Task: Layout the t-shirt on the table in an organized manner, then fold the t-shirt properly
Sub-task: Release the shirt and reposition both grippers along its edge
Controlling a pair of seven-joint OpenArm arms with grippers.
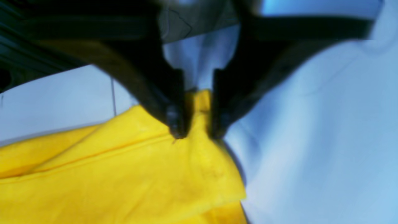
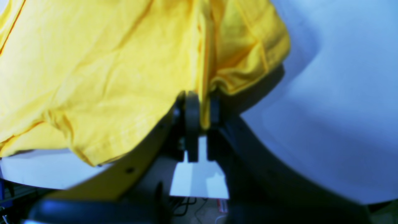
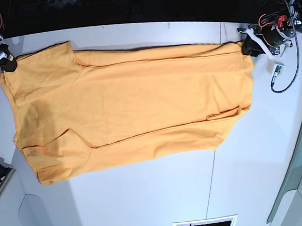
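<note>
The big yellow t-shirt [image 3: 128, 99] is lying spread out sideways on the white table [image 3: 148, 198], reaching almost from one arm to the other. The left gripper [image 1: 196, 135] is sitting at the shirt's far corner; its two black fingers [image 1: 175, 121] are standing a little apart with a fold of yellow cloth between them. The right gripper [image 2: 201, 109] is sitting at the other corner, and its fingers are pinching the shirt's edge tightly.
</note>
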